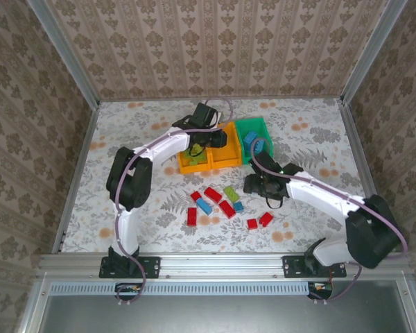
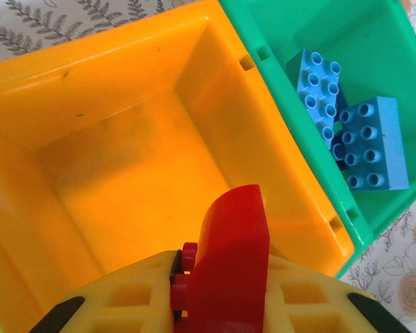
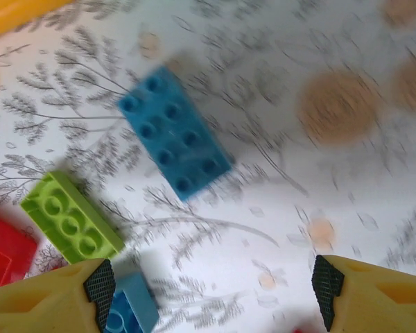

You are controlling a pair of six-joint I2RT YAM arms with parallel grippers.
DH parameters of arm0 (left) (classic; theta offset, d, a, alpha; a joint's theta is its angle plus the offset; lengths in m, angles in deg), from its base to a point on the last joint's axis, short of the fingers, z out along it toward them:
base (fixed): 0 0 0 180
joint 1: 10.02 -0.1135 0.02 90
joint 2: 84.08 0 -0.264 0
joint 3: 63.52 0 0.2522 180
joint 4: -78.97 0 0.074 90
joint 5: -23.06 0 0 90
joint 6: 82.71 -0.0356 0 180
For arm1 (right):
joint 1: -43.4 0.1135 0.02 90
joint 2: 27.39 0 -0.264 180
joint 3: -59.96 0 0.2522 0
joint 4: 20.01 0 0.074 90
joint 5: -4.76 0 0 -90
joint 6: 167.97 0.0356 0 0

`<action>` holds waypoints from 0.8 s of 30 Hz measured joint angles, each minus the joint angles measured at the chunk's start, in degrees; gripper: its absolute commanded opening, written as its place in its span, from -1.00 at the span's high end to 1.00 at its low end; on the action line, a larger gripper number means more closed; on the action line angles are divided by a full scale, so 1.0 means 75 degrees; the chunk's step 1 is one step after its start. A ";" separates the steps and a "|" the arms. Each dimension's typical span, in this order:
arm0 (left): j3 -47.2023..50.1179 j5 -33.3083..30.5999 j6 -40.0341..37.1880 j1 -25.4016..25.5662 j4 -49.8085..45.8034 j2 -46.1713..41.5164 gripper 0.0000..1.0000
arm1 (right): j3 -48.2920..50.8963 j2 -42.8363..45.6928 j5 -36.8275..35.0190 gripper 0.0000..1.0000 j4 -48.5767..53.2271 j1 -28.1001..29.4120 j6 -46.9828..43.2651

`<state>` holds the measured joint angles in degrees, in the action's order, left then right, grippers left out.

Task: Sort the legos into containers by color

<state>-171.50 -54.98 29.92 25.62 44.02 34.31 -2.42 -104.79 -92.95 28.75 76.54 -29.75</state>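
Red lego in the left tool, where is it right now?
Left wrist view: the red lego is gripped in the left tool, above the orange bin that sits beside the green bin holding blue legos.

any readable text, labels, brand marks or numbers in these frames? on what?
No readable text anywhere.
orange bin, green bin: plain walls, no label.
red brick, binned blue bricks: no marking visible.
loose blue brick, lime brick: blurred, studs can't be read.
wallpaper, table: floral pattern, no lettering.
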 measured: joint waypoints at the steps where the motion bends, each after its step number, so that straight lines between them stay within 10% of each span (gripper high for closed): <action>1: -0.0038 0.0026 0.0000 0.0000 -0.0003 0.0061 0.39 | 0.0192 0.0259 -0.0012 -0.56 0.0143 0.0020 0.0338; 10: -0.0239 0.0181 -0.0093 0.0003 0.0006 0.0128 -0.11 | 0.1113 0.1390 -0.0055 -0.57 0.0909 0.0557 0.2702; 24: 0.0796 -0.0038 -0.0201 0.0000 0.0219 -0.1055 -0.32 | 0.1559 0.0137 0.0175 -0.23 0.0175 0.0906 0.3914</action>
<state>-165.53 -55.26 28.41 25.62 45.65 26.40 9.28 -103.77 -91.64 30.06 83.34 -0.39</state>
